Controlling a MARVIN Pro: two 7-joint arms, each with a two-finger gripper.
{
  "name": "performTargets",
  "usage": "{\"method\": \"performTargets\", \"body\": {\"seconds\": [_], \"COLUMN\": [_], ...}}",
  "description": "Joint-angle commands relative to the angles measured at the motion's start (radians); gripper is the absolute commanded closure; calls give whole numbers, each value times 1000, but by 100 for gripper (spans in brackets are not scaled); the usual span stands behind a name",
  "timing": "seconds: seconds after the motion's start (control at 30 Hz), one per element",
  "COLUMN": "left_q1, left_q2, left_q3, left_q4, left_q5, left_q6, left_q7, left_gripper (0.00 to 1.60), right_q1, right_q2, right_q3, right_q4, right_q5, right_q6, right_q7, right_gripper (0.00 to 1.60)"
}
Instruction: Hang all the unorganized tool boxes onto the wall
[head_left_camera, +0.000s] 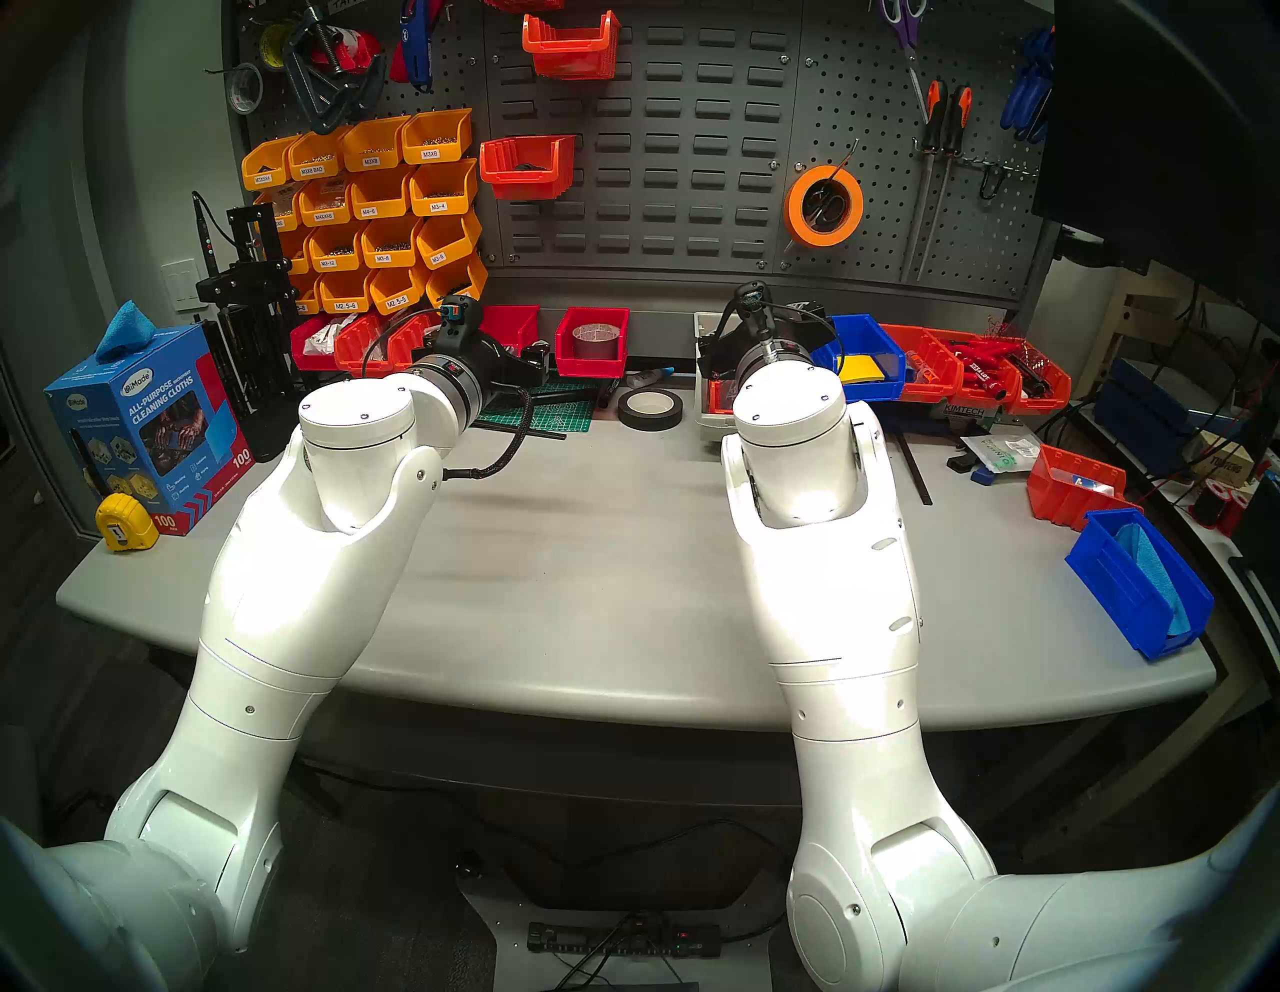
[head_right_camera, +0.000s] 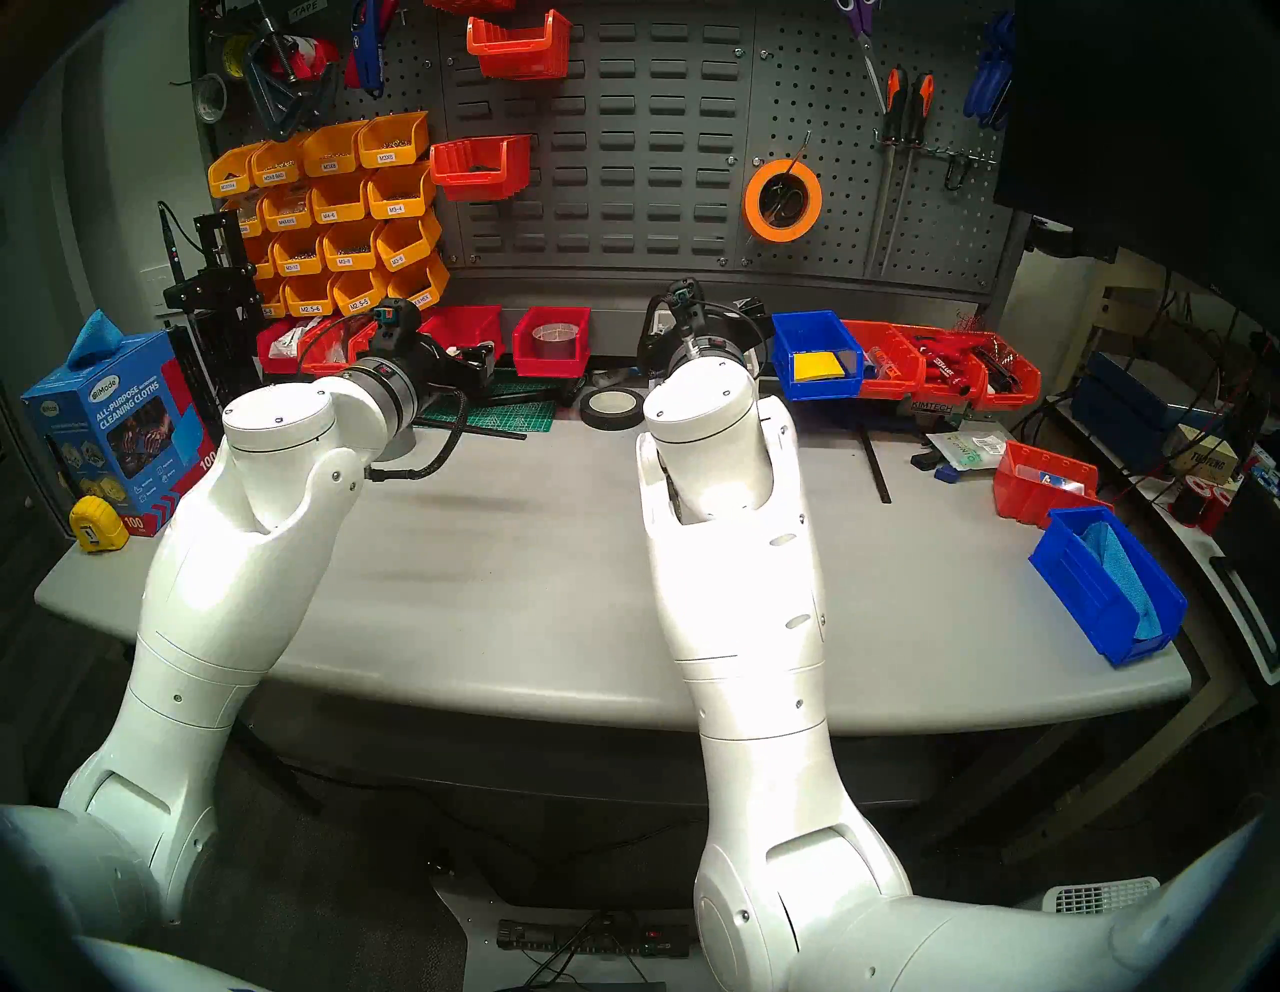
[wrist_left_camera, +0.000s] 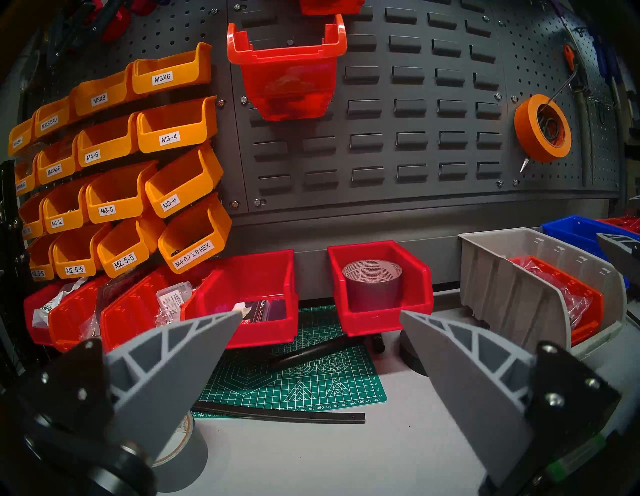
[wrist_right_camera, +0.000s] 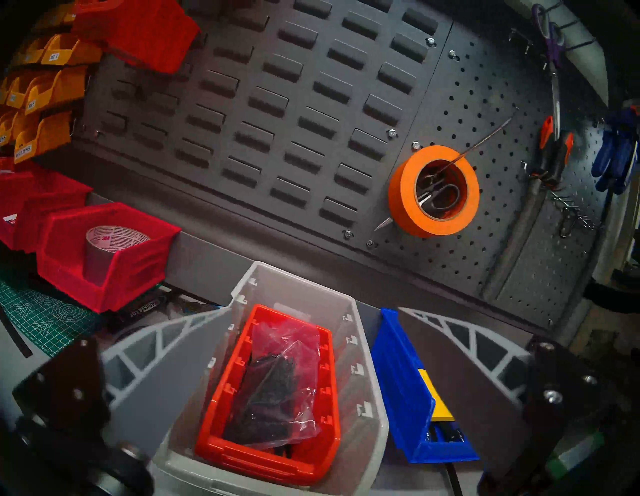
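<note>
Both grippers (wrist_left_camera: 320, 317) (wrist_right_camera: 310, 311) gape, empty. You've two red bins (head_left_camera: 528, 166) on the wall (head_left_camera: 692, 138); grey bin (wrist_right_camera: 294, 287), blue bin (wrist_right_camera: 408, 381), taped red bin (wrist_left_camera: 381, 298) wait on the surface (head_left_camera: 589, 554).

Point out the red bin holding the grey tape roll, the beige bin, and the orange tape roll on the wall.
Red bin (wrist_left_camera: 381, 318): left wrist view, front lip.
Beige bin (wrist_left_camera: 512, 294): left wrist view, ribbed side wall.
Orange tape roll (head_left_camera: 796, 208): head view, left edge of the roll.

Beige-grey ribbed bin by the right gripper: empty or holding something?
Holding something. The beige-grey bin has a smaller orange-red bin nested inside, which itself carries a clear plastic bag of dark parts.
</note>
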Motion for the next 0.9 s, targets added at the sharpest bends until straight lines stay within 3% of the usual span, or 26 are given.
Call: {"method": "performTargets", "body": {"seconds": [0.0,0.83,0.87], "left_q1": [-16,-20,-20], "left_q2": [-2,0,0], "left_q3": [-2,1,1], "left_q4": [-12,-11,-11], "left_q5": [1,0,0], "left_q6": [-5,-9,-9], "left_q7": [-1,-1,-1], "left_gripper": [0,0,0], "right_q1": [-69,-333,-326], "right_q2": [49,153,150], "right_q3": [-32,-95,-95], "right_q4": [-116,-482,-465], "right_q5": [33,186,187], "right_q6": [11,103,95], "right_q7": [-20,-73,-82], "right_gripper": [0,0,0]}}
